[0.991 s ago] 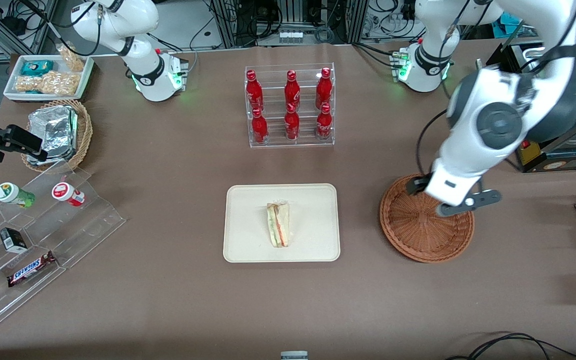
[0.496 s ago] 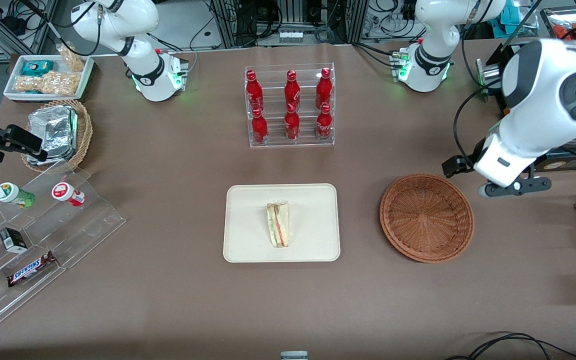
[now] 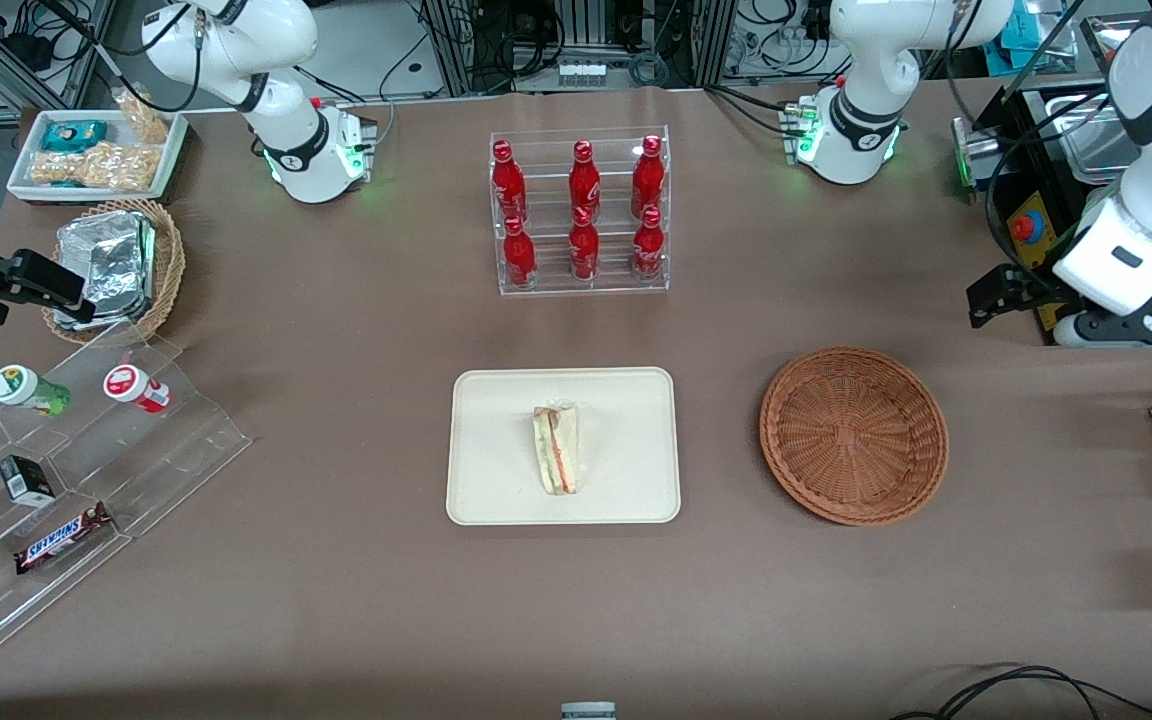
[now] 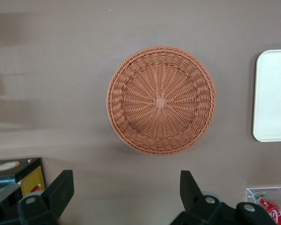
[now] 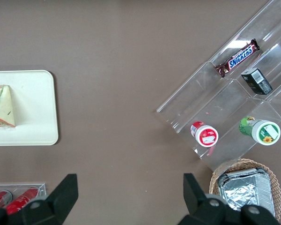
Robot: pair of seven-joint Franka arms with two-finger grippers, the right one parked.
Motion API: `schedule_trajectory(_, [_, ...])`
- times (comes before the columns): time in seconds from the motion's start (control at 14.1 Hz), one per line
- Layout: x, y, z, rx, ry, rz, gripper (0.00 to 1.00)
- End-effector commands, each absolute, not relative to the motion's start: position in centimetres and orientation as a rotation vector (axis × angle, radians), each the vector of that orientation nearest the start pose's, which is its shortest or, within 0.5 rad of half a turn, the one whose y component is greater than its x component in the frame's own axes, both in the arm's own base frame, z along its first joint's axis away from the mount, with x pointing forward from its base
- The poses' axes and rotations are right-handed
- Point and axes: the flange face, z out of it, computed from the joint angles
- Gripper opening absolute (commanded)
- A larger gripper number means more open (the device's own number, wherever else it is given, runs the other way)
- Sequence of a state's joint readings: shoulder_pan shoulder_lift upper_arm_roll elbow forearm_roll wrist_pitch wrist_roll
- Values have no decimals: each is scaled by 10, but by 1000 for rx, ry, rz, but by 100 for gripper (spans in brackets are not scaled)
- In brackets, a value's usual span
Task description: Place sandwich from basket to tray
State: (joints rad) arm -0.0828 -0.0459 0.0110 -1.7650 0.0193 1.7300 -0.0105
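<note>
The wrapped wedge sandwich (image 3: pixel 558 449) (image 5: pixel 2 106) lies in the middle of the cream tray (image 3: pixel 496 490) (image 4: pixel 273 93) (image 5: pixel 35 117). The reddish-brown wicker basket (image 3: pixel 854 435) (image 4: pixel 161 100) stands beside the tray, toward the working arm's end, and holds nothing. My gripper (image 3: pixel 1051 305) (image 4: pixel 126 190) hangs high over bare table at the working arm's end, farther from the front camera than the basket. Its fingers (image 4: pixel 61 187) are spread wide apart, open, with nothing between them.
A clear rack of red bottles (image 3: pixel 581 212) stands farther from the front camera than the tray. Toward the parked arm's end are a clear stepped display with snacks (image 3: pixel 76 480), a tan basket of foil packs (image 3: pixel 116 265) and a white snack tray (image 3: pixel 96 150). Black equipment (image 3: pixel 1036 220) sits near my gripper.
My arm has risen from above the basket and swung away toward the working arm's end of the table. The sandwich has stayed still on the tray.
</note>
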Motion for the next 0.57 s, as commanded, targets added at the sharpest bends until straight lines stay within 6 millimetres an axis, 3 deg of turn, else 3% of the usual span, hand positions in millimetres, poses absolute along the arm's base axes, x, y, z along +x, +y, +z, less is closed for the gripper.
schedule_trajectory(0.0, [546, -35, 596, -3123, 251, -53, 100])
schedule_trajectory(0.14, [559, -35, 589, -3122, 254, -50, 100])
schedule_trajectory(0.35, [572, -16, 604, -3158, 174, -96, 100])
schedule_trajectory(0.5, [573, -14, 608, -3190, 155, -94, 100])
